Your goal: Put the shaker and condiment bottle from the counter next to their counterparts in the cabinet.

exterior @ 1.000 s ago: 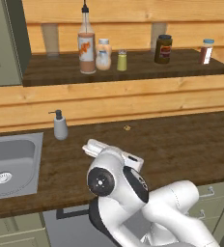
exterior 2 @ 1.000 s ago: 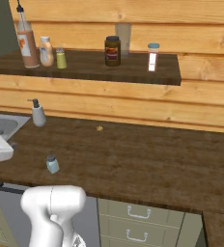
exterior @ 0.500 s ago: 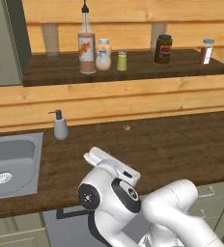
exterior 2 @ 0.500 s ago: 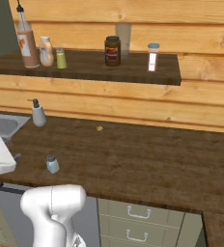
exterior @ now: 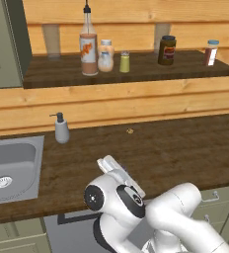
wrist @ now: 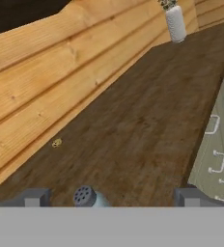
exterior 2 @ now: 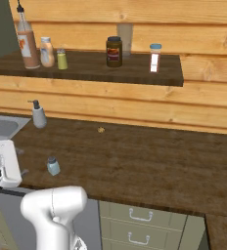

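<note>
The counter (exterior 2: pixel 149 166) is dark-brown wood grain under pale plank walls, and the cabinet (exterior: pixel 136 74) shelf board is the same dark wood. The shaker (exterior 2: pixel 53 166) is small, pale blue and square-sided, its grey cap dotted with holes; it stands upright near the counter's front edge. In the hand view it (wrist: pixel 89 198) sits low between the two dark fingertips (wrist: pixel 35 197), touching neither. The gripper (wrist: pixel 114 198) has its fingers spread wide, holding nothing. The condiment bottle (exterior: pixel 88 47), tall and thin-necked, stands on the shelf beside the counterparts (exterior: pixel 106 56).
</note>
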